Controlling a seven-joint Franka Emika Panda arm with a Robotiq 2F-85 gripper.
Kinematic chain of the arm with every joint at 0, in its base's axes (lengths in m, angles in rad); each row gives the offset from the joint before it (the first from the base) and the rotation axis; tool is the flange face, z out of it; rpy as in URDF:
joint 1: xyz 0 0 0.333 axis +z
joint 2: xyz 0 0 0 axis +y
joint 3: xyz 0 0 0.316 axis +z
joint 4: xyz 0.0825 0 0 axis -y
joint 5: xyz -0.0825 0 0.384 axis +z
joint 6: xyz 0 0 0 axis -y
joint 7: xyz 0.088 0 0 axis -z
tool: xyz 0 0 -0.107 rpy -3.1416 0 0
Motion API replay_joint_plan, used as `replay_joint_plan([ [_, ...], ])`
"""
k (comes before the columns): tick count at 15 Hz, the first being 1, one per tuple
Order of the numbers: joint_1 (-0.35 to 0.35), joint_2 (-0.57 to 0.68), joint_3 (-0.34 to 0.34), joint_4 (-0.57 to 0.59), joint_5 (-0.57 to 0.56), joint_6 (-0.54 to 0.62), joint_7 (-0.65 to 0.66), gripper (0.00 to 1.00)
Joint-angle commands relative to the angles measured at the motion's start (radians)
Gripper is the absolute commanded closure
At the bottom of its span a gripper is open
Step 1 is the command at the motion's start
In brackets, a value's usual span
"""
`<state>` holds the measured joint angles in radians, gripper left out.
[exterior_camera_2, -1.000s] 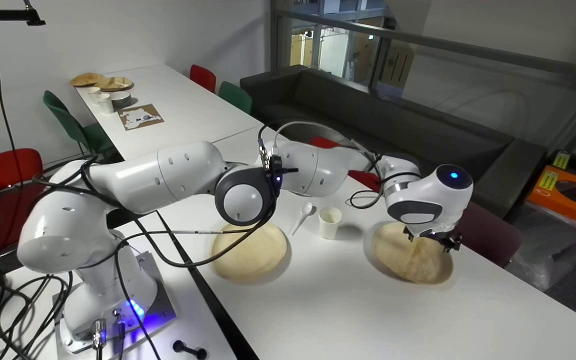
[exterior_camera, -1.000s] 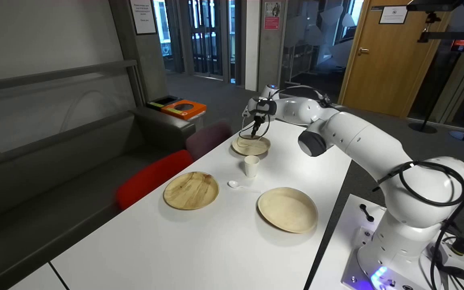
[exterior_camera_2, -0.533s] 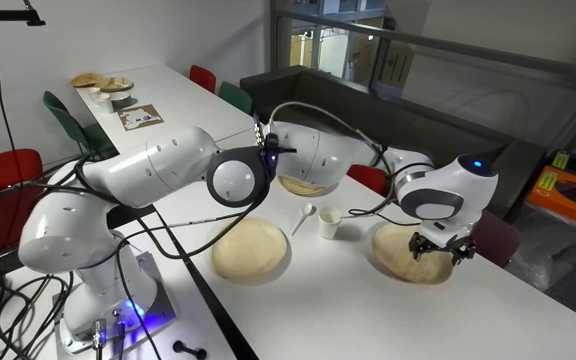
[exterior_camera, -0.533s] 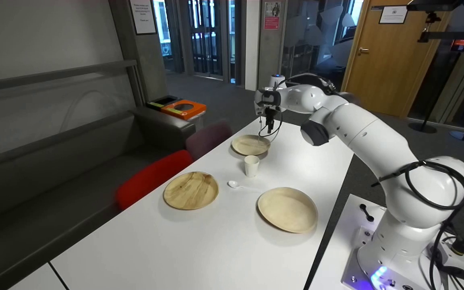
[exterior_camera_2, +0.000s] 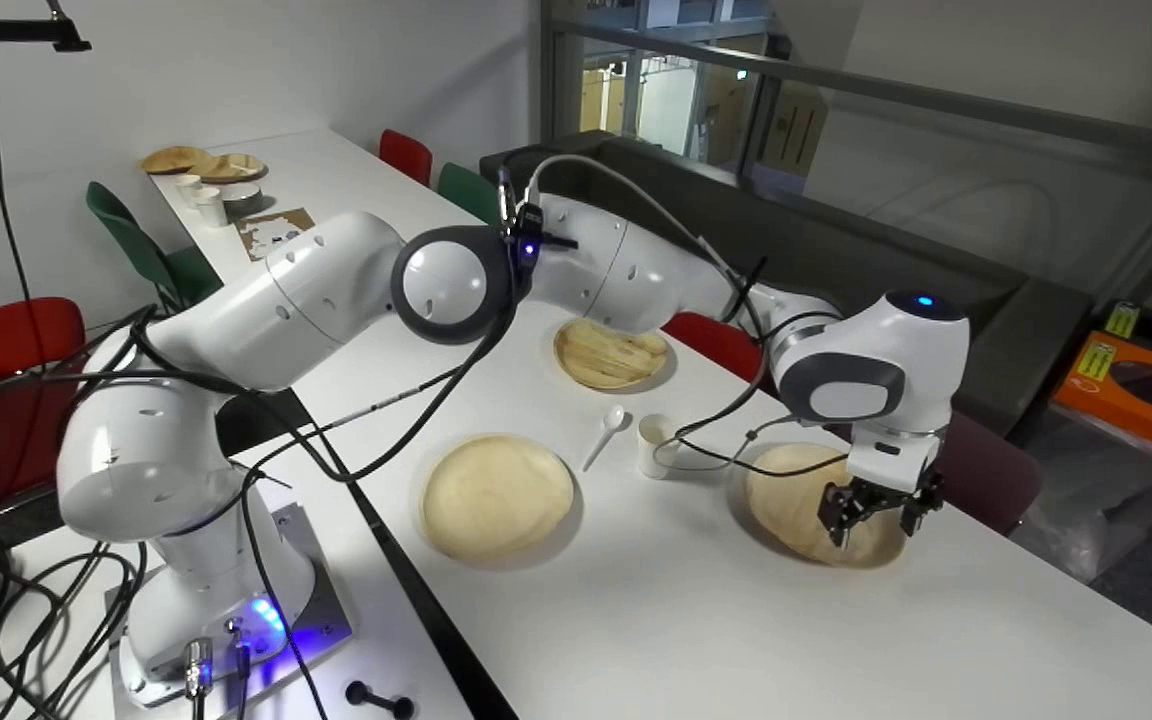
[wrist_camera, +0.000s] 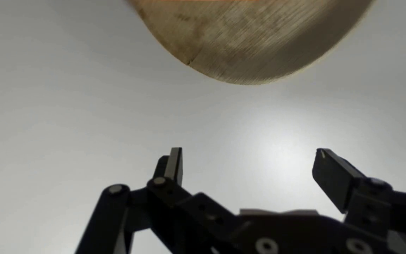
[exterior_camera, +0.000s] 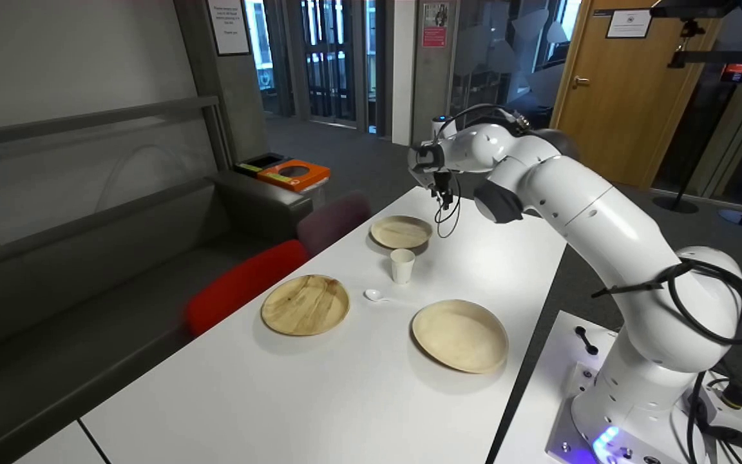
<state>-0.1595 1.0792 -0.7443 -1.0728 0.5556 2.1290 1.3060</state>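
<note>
Claw [wrist_camera: 248,151] agape abv wht tbl [wrist_camera: 65,123]; tan plate [wrist_camera: 252,38] nr, off to side.

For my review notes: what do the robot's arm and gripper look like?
The arm is glossy white with rounded segments and dark grey joint rings. Black cables are looped around it, and a pale cable runs along it. Blue lights show at its base and wrist end. The gripper is black and angular, with two fingers, round metallic bolt heads and a pale strip on one fingertip.

The outstretched arm [exterior_camera_2: 611,265] points parted fingers [wrist_camera: 337,176] downward.
</note>
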Motion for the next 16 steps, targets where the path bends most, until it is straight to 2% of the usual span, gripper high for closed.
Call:
replay_joint_plan([
  [1,0.102,-0.141,-0.004,-0.238,-0.011,0.036,-0.211,0.00],
  [4,0.162,-0.214,-0.008,-0.357,-0.003,-0.005,-0.324,0.00],
  [5,0.106,-0.098,-0.005,-0.200,0.001,0.002,-0.243,0.00],
  [6,0.124,-0.120,-0.005,-0.238,0.001,0.001,-0.265,0.00],
  [7,0.068,-0.184,0.107,-0.266,-0.115,0.031,-0.224,0.00],
  [12,0.078,-0.205,0.106,-0.300,-0.113,0.032,-0.231,0.00],
  [13,0.145,-0.183,0.027,-0.346,-0.045,0.059,-0.400,0.00],
  [14,0.150,-0.205,0.044,-0.392,-0.061,0.099,-0.451,0.00],
  [16,0.184,-0.254,0.033,-0.517,-0.059,0.203,-0.587,0.00],
])
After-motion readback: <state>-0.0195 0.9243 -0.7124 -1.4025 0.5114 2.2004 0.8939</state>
